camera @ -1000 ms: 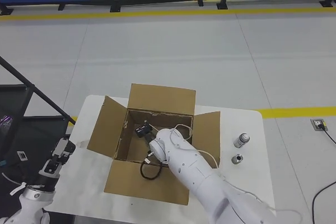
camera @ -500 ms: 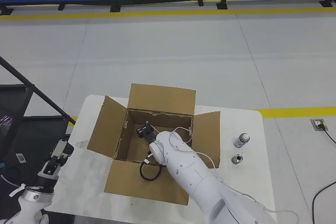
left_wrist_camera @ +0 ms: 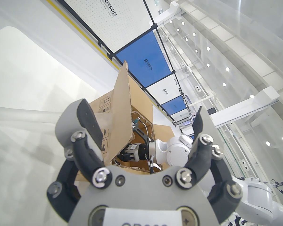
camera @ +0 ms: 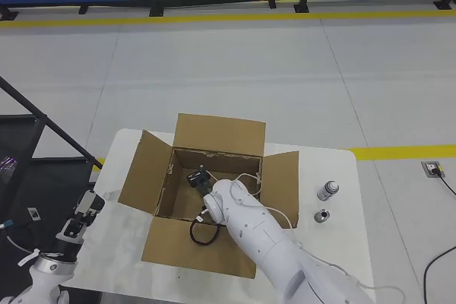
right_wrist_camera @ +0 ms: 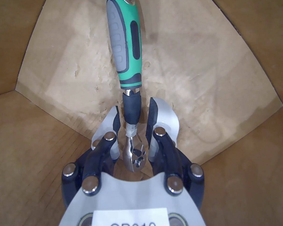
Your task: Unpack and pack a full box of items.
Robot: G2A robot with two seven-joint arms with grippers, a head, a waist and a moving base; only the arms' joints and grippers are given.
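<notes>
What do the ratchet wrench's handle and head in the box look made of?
Green-and-grey ratchet handle: matte, rubbery-looking plastic grip, moulded with raised ridges. Silver ratchet head: bright polished metal, probably chromed steel, judging by its mirror-like glints.

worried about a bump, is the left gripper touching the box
Apart: the top view shows a strip of table between the left gripper and the box's nearest flap.
</notes>
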